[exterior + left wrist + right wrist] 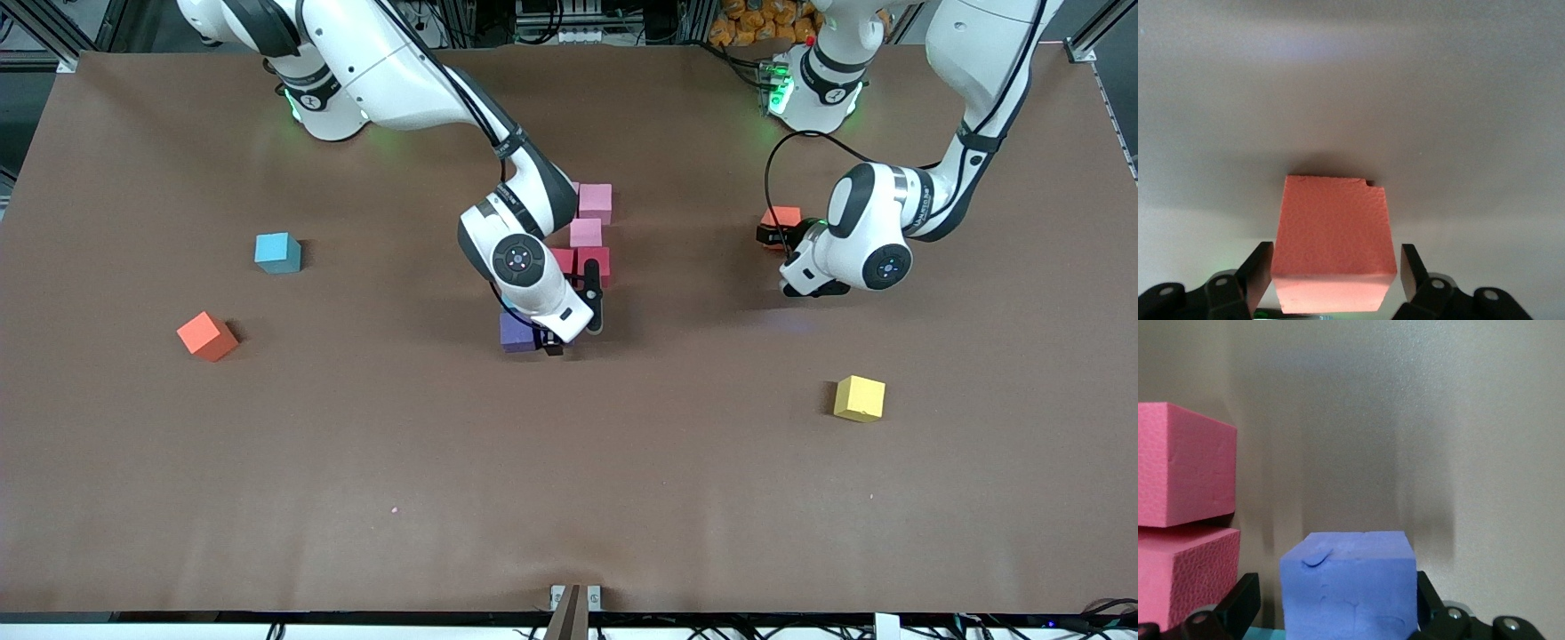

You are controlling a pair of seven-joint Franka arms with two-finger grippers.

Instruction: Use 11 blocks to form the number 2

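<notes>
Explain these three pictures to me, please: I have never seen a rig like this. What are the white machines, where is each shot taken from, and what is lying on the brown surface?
The white machines are two robot arms at a brown table. The big picture looks down from a high camera facing them. The two small pictures come from cameras on the arms' wrists.

The right gripper is down at a purple block; its wrist view shows that block between the jaws, with a small gap on each side. Beside it lie pink blocks and red blocks, the partly built number 2.

The left gripper, toward the left arm's end, has an orange-red block between its jaws, again with slight gaps.

Loose blocks: a light blue block, an orange block and a yellow block.
</notes>
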